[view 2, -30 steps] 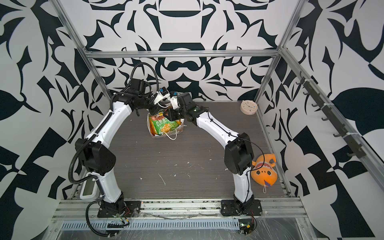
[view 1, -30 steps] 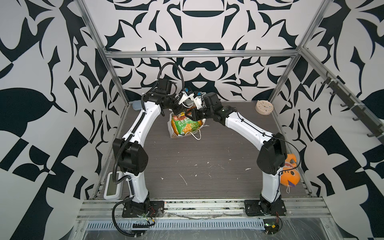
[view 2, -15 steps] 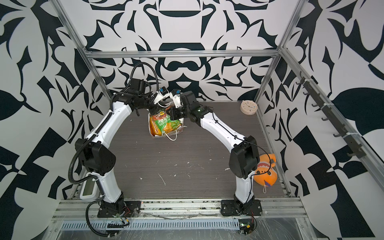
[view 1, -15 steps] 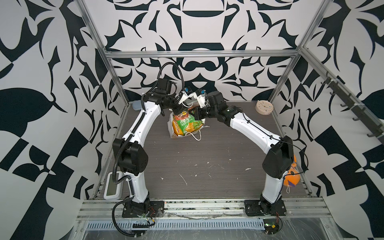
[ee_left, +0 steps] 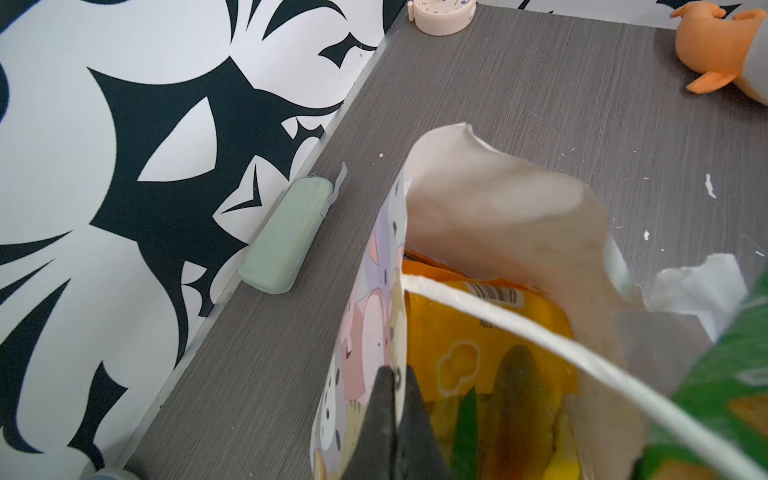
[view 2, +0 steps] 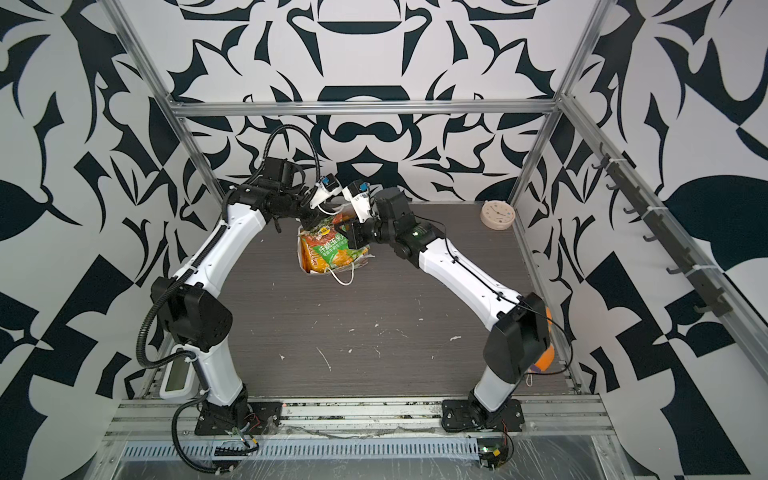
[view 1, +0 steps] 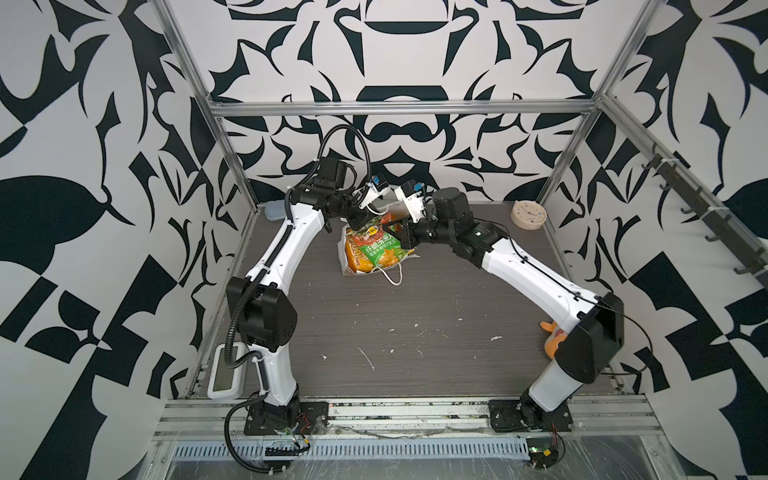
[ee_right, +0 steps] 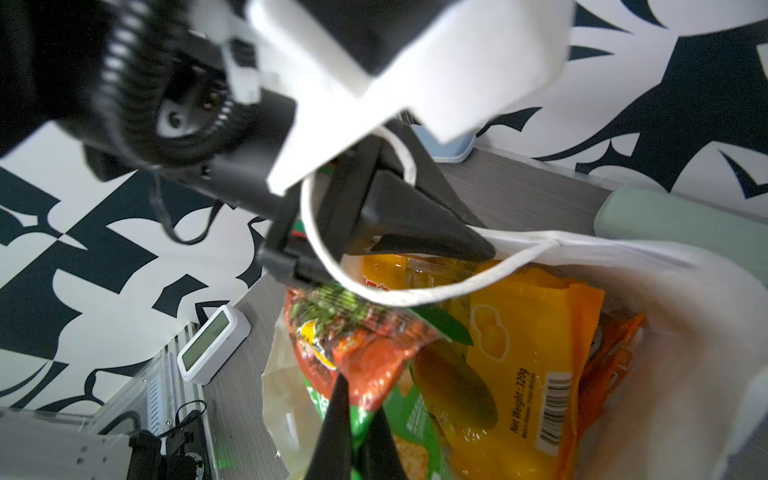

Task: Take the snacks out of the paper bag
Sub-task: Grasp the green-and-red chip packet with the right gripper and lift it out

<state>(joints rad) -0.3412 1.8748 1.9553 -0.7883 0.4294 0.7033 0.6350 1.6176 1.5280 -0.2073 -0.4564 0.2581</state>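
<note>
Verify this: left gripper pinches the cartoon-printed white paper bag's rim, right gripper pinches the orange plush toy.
Not the orange plush toy: the right wrist view shows the right gripper pinching a green crinkly plastic snack packet. The left gripper does pinch the white paper bag by its rim.

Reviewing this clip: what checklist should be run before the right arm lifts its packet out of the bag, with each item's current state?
1. The right gripper is shut on the green packet: ok.
2. The left gripper pinches the paper bag wall: ok.
3. The cord handle is clear of the packet: not ok, it loops across the bag mouth.
4. Only one packet is gripped: cannot tell.
5. Bare table in front for set-down: ok.
</note>
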